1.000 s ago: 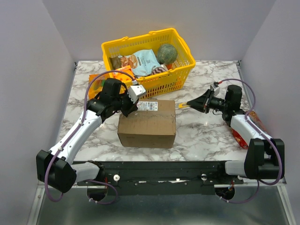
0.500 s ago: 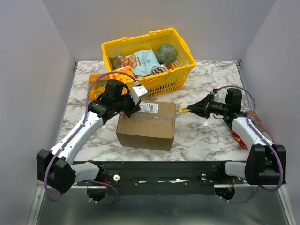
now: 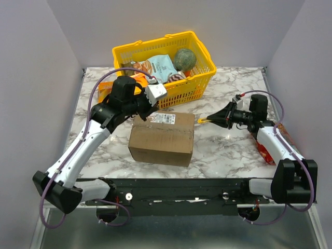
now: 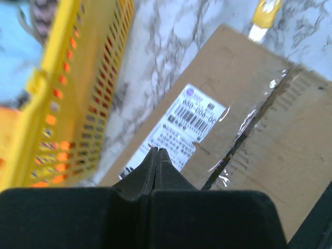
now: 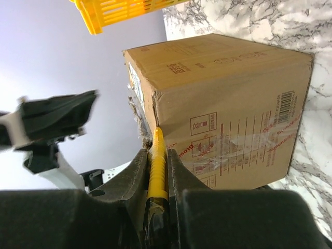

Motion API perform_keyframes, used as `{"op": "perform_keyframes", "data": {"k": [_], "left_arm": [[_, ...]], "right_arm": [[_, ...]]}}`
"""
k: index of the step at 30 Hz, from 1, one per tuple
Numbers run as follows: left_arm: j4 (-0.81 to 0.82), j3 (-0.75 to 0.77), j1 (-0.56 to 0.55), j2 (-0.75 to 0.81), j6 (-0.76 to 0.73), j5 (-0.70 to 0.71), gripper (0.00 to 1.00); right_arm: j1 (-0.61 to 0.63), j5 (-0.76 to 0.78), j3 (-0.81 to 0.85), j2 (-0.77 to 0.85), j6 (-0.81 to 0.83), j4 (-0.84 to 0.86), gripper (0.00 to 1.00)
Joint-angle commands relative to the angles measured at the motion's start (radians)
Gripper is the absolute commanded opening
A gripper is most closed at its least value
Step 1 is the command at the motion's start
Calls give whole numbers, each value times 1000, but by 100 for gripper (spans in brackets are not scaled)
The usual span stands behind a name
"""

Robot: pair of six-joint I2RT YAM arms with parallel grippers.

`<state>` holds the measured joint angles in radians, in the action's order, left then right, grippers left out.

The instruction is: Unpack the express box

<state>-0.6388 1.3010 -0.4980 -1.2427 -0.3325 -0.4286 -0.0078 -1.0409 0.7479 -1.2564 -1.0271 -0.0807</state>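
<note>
The express box (image 3: 163, 139) is a closed brown carton with a white label (image 3: 164, 118) at mid-table. The left wrist view shows its top (image 4: 280, 155), the label (image 4: 181, 129) and a slit, torn tape seam. My left gripper (image 3: 147, 113) is shut and empty, raised just above the box's far left corner; it shows over the label in the left wrist view (image 4: 154, 151). My right gripper (image 3: 213, 119) is shut on a yellow box cutter (image 5: 157, 166), whose tip points at the box's right end (image 5: 228, 109) near its top edge.
A yellow plastic basket (image 3: 199, 77) with snack bags and a green ball stands behind the box. An orange snack box (image 3: 111, 85) lies at the back left under my left arm. A red packet (image 3: 270, 150) lies by the right wall under my right arm.
My left gripper has lifted and drawn back from the box's top left corner. The box has turned slightly. My right gripper with the cutter has barely moved.
</note>
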Motion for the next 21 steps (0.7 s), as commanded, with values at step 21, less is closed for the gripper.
{"op": "perform_keyframes", "data": {"k": [21], "left_arm": [[731,-789,-413,450,-445,13,43]], "right_arm": [[37,-21,-68,-97,-50,291,1]]}}
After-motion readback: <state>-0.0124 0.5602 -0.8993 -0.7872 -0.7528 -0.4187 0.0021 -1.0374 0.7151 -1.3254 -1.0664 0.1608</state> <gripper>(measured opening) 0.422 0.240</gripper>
